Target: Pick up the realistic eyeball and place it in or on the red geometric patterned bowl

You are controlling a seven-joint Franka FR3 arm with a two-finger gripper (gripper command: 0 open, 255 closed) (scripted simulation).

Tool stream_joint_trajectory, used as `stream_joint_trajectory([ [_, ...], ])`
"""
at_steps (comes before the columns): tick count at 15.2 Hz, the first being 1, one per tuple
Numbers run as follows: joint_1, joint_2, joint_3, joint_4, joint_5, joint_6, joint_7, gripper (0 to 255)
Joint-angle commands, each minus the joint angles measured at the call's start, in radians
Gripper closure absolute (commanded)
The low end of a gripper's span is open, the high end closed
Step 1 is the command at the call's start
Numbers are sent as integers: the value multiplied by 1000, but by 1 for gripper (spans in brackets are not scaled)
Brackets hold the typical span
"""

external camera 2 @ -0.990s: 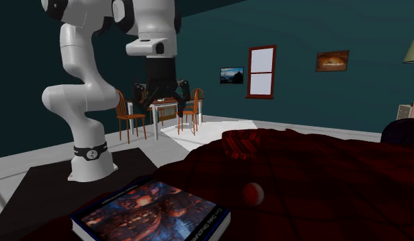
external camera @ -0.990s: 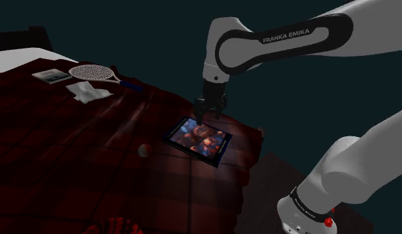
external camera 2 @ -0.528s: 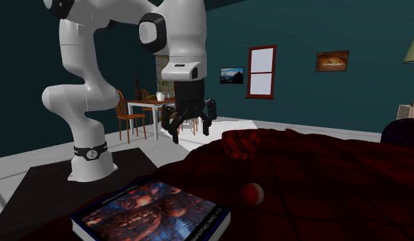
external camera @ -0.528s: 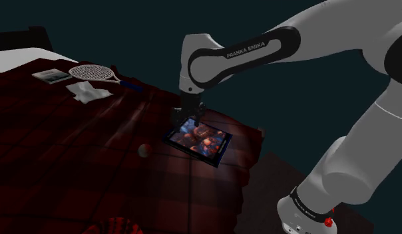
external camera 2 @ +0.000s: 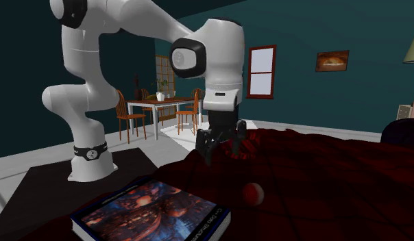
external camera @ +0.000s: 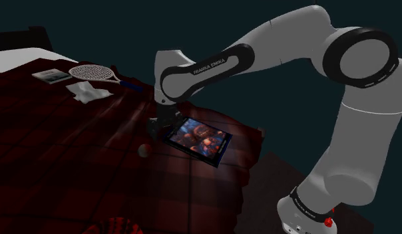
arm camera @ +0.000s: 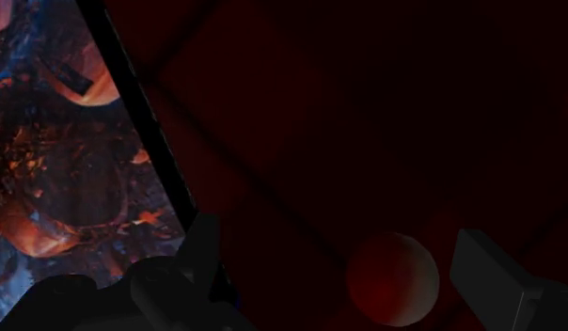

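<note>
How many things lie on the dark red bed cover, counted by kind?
Eyeball: 1
Red bowl: 1
Racket: 1
White cloth: 1
Books: 2, the large book and the small book
Total: 6

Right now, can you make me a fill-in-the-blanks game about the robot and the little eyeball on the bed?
1. The robot's hand is ___, not shut.
2. In the wrist view the eyeball sits between the two fingers, but they do not ___ it.
3. The book lies flat with its picture cover facing ___.

Missing words: open, touch, up.
</note>
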Motion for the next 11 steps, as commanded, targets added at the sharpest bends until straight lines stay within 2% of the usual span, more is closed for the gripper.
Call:
stream_joint_trajectory([
  [1,22,88,-4,73,-26,13,22,0],
  [6,86,292,-21,290,-75,0,66,0],
  [11,94,320,-26,277,-82,41,69,0],
])
